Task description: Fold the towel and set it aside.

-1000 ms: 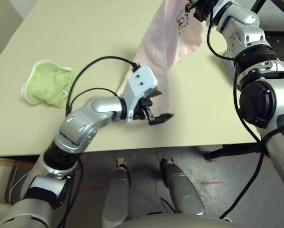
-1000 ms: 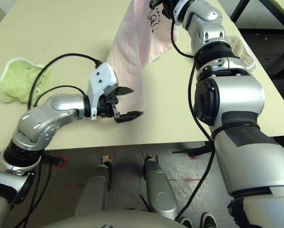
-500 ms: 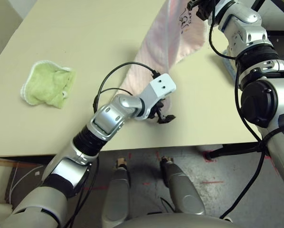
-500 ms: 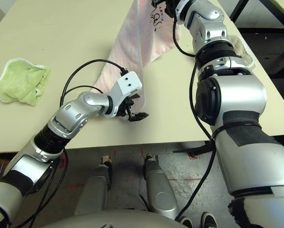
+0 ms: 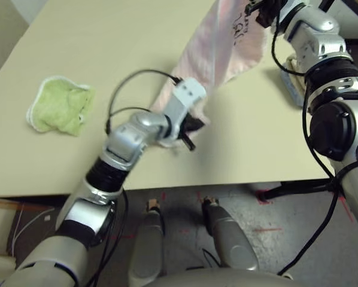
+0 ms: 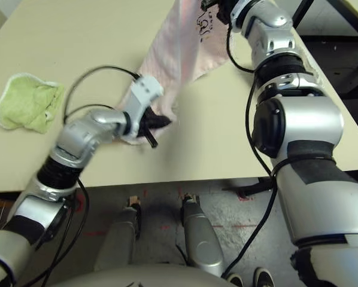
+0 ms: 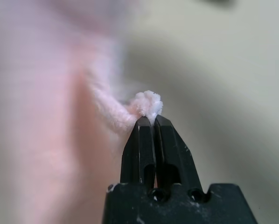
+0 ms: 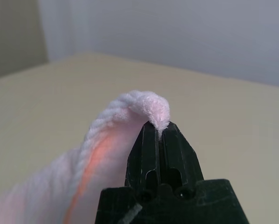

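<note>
— Which step are you in right now?

— I am gathering the towel (image 5: 218,48) by two corners, ready for the first fold. My right gripper (image 8: 159,127) is clamped on a far corner, holding it up above the far right part of the table (image 5: 107,48), so the pale pink cloth is hanging down in a long drape toward me. My left gripper (image 7: 152,120) is pinched tight on the near lower corner; in the left wrist view a small tuft of pink pile is poking out past the closed tips.

— And where is the towel lying?

— Mostly in the air between my two grippers, with its lower end close over the table near the middle. The green cloth (image 5: 60,107) is sitting well apart on the left.

— What is the next move calling for?

— As I judge it, I am needing to spread the two corners apart and level until the edge between them is taut, then lay the towel flat without the thin pinch slipping.

— What is differing from a second ago?

— My left fingers were standing wide open beside the towel's lower end; now they are shut on it, and that arm is lifting it leftward. My right gripper is shifting a little right, with its grip unchanged.
</note>
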`<state>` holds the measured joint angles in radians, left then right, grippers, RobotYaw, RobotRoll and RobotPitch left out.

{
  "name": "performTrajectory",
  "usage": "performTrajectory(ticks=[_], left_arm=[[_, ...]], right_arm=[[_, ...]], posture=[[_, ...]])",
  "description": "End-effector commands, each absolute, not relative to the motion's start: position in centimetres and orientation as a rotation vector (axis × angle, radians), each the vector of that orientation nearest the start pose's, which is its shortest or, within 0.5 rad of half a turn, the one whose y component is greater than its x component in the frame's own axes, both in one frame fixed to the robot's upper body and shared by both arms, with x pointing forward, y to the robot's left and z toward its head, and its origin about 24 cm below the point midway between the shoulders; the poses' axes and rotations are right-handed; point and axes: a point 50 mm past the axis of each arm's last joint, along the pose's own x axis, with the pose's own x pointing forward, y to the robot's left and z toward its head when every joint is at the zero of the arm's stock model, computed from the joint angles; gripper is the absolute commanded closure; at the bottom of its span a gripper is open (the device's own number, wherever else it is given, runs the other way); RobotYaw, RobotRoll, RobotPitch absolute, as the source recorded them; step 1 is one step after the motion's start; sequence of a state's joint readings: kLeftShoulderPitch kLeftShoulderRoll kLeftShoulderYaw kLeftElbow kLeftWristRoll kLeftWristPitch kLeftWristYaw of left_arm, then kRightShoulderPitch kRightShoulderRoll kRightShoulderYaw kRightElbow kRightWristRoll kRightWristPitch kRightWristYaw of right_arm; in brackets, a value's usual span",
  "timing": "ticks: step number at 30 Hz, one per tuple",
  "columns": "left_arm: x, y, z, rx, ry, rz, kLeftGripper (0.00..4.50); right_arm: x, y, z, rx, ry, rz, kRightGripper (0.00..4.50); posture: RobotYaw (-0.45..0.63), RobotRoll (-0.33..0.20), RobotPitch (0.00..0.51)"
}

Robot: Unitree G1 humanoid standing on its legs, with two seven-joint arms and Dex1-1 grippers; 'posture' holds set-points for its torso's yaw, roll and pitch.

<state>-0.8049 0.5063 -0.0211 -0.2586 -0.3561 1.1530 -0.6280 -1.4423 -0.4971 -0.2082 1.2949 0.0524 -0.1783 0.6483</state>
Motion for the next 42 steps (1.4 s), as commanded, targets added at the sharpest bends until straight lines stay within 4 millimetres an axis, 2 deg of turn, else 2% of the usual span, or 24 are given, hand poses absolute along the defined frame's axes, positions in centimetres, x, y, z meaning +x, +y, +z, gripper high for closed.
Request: performTrajectory(ticks=[1,3,6,8,11,16,20,21,23,25,28,30,33,37,39,42], left_arm=[[30.5,16.8,25.6,0.207,0.173,-0.685,4.44],[30.5,18.2,26.4,0.202,0.16,-0.635,4.44],[30.6,21.3,27.3,0.202,0.144,-0.525,4.44],[30.7,22.1,27.5,0.207,0.137,-0.489,4.44],[31.2,22.8,28.1,0.219,0.107,-0.447,4.44],[32.2,22.8,28.6,0.225,0.067,-0.423,4.44],[33.3,23.0,29.2,0.232,0.014,-0.388,4.44],[33.6,23.0,29.4,0.231,-0.003,-0.381,4.44],[34.4,23.1,30.3,0.228,-0.074,-0.348,4.44],[34.9,23.3,32.0,0.222,-0.194,-0.306,4.44],[34.7,23.7,34.1,0.21,-0.349,-0.284,4.44],[34.0,24.0,34.5,0.218,-0.426,-0.312,4.44],[32.5,23.1,31.4,0.283,-0.354,-0.466,4.44],[28.7,21.3,25.0,0.31,-0.132,-0.716,4.44],[27.1,21.2,22.7,0.298,-0.04,-0.778,4.44],[25.7,21.7,20.4,0.316,0.081,-0.802,4.44]], right_arm=[[40.9,-22.6,29.3,-0.225,-0.299,0.428,4.5],[40.6,-23.1,28.7,-0.23,-0.281,0.455,4.5],[40.0,-24.7,27.5,-0.224,-0.235,0.514,4.5],[39.7,-25.3,27.0,-0.221,-0.215,0.54,4.5],[39.1,-25.9,26.1,-0.203,-0.168,0.627,4.5],[38.6,-25.7,25.1,-0.185,-0.111,0.756,4.5],[38.8,-25.4,25.2,-0.217,-0.122,0.734,4.5],[39.0,-25.2,25.5,-0.232,-0.139,0.718,4.5],[39.4,-24.6,27.4,-0.242,-0.26,0.615,4.5],[39.5,-24.8,31.0,-0.179,-0.465,0.43,4.5],[38.9,-25.9,34.3,-0.049,-0.617,0.269,4.5],[38.6,-26.4,34.7,0.005,-0.635,0.274,4.5],[39.1,-25.9,31.6,-0.025,-0.502,0.437,4.5],[38.6,-26.0,25.1,-0.057,-0.242,0.699,4.5],[37.9,-26.4,22.6,-0.057,-0.132,0.792,4.5],[36.7,-27.1,19.9,-0.053,0.0,0.897,4.5]], posture=[[0.19,0.0,0.146],[0.19,0.0,0.144],[0.2,0.0,0.139],[0.19,0.0,0.135],[0.19,0.0,0.131],[0.17,0.0,0.119],[0.17,0.0,0.115],[0.17,0.0,0.115],[0.17,0.0,0.115],[0.16,0.0,0.118],[0.16,0.0,0.125],[0.16,0.0,0.132],[0.16,0.0,0.142],[0.16,0.0,0.163],[0.16,0.0,0.174],[0.16,0.0,0.182]])
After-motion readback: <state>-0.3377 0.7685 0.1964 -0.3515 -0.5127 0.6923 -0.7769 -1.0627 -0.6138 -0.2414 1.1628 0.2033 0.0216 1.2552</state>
